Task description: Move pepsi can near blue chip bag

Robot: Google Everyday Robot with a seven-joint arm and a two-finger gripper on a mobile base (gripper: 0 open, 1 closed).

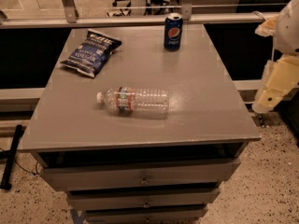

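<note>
The end effector (274, 85) is seen at the right edge of the frame, beside the counter (201, 106); the arm (290, 27) above it is cut off by that edge. The smaller lettering on the blue chip bag (91, 52) cannot be read. The lowest drawer (145, 216) is cut off by the bottom edge.
</note>
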